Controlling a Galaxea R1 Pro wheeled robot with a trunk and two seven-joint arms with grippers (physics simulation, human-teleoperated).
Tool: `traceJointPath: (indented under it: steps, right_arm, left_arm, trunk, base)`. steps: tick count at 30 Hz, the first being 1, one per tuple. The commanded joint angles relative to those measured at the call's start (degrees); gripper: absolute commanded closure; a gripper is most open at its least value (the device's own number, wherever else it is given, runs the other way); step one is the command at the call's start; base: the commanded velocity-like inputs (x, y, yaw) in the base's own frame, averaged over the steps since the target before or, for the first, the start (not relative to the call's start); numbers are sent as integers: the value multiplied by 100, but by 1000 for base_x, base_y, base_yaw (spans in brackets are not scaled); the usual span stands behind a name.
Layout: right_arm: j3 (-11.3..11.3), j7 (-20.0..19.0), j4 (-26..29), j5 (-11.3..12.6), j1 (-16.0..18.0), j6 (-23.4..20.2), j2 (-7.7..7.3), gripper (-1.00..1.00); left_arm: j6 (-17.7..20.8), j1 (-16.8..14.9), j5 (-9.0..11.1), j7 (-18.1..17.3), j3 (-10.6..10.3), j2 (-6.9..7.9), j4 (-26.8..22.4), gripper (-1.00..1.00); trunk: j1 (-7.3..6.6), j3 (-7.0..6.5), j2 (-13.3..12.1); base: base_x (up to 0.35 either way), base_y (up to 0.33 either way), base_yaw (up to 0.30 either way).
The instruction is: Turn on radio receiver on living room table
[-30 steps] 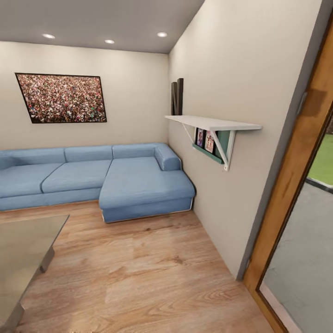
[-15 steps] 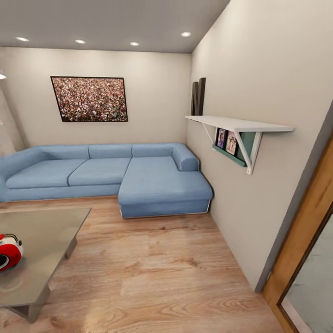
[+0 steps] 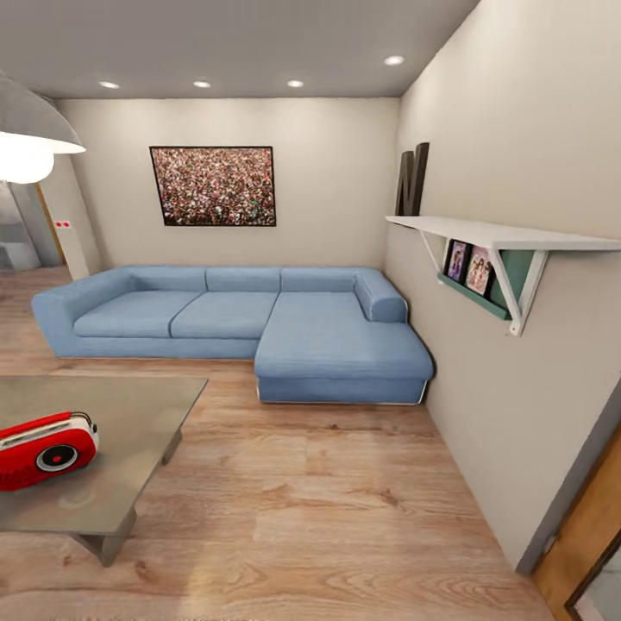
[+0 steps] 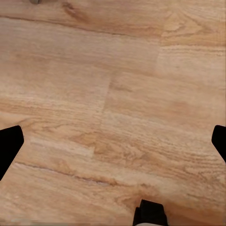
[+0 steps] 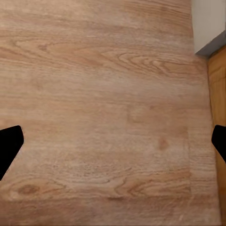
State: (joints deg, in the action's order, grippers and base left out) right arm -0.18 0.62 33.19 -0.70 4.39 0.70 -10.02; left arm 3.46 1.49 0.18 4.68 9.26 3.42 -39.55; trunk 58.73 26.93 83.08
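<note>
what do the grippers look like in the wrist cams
Little of them shows. The left gripper has plain black fingertips at the frame's sides, plus a black block at the lower edge. The right gripper shows matching black fingertips. No cables or markings visible.

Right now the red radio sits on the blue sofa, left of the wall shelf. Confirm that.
Not quite. In the head view the radio receiver sits on the table, not on the sofa. It is left of the wall shelf.

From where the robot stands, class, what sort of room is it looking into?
Most likely a home living room: a blue sectional sofa along the far wall, a low grey coffee table carrying a red radio, and a framed picture above the sofa.
</note>
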Motion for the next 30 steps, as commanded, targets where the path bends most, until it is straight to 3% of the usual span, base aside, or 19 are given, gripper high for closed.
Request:
traceJointPath:
  steps: [1, 22, 30]
  right_arm:
    - [0, 0, 2, 0, 0, 0, 0, -100]
    - [0, 0, -5, 0, 0, 3, 0, -100]
    - [0, 0, -5, -3, 0, 8, 2, -100]
  left_arm:
    - [-2, 0, 0, -1, -1, 1, 0, -100]
    - [-82, 0, 8, -2, 9, 10, -1, -100]
    - [-90, 0, -8, 32, 6, -19, 0, -100]
  trunk:
    - [0, 0, 0]
    - [0, 0, 0]
    - [0, 0, 0]
  base:
    - [68, 212, 267]
    - [119, 254, 267]
    - [1, 4, 69]
